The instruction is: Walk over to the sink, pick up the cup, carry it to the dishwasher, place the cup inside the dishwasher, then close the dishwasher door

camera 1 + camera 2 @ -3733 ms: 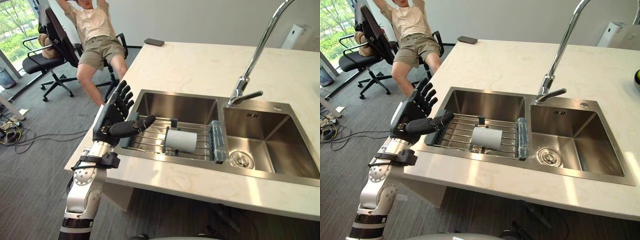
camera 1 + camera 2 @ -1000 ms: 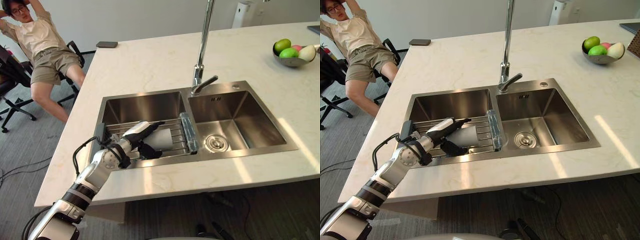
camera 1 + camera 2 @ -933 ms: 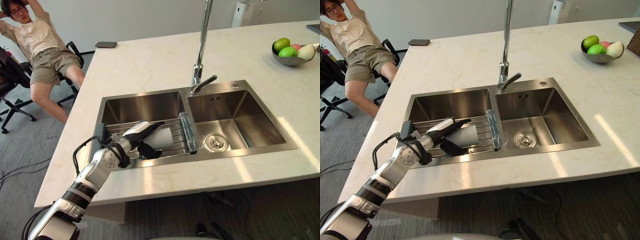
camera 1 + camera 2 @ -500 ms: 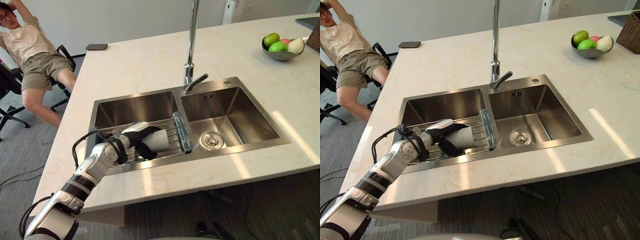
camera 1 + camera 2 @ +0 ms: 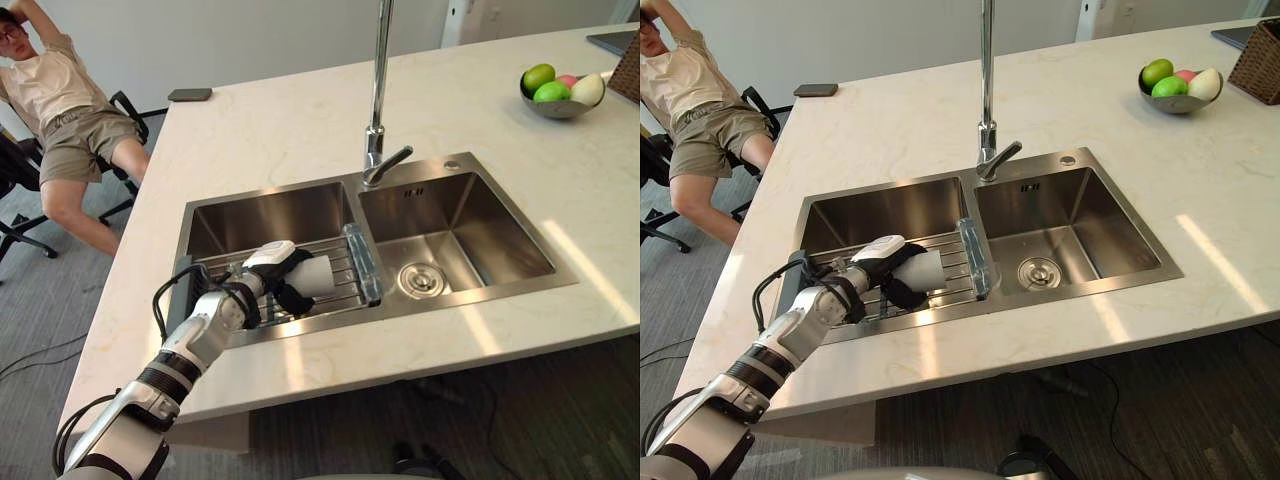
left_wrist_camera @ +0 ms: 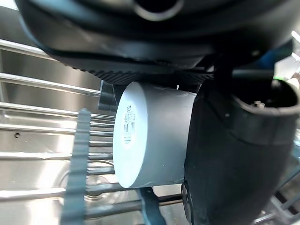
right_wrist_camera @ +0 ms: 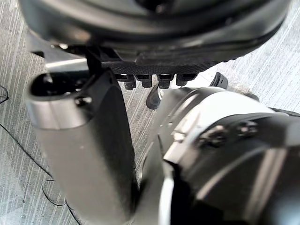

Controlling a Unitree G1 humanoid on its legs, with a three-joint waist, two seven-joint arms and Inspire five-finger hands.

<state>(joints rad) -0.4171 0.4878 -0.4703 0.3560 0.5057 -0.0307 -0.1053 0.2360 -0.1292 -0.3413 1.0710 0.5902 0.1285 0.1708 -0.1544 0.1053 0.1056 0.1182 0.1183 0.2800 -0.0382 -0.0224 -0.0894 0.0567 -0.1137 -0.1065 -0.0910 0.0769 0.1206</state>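
white cylindrical cup [image 5: 318, 276] lay sideways on the wire rack [image 5: 340, 290] in the steel sink's [image 5: 270, 190] left basin, lower left of centre, with the dark left hand [image 5: 272, 268] clasped round it. this looked like the pickup step; the next move called for lifting it clear of the rack.

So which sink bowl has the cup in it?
The basin on the robot's left, the one with the wire rack: the white cup lies on it, gripped by the left hand. The right basin has just a drain.
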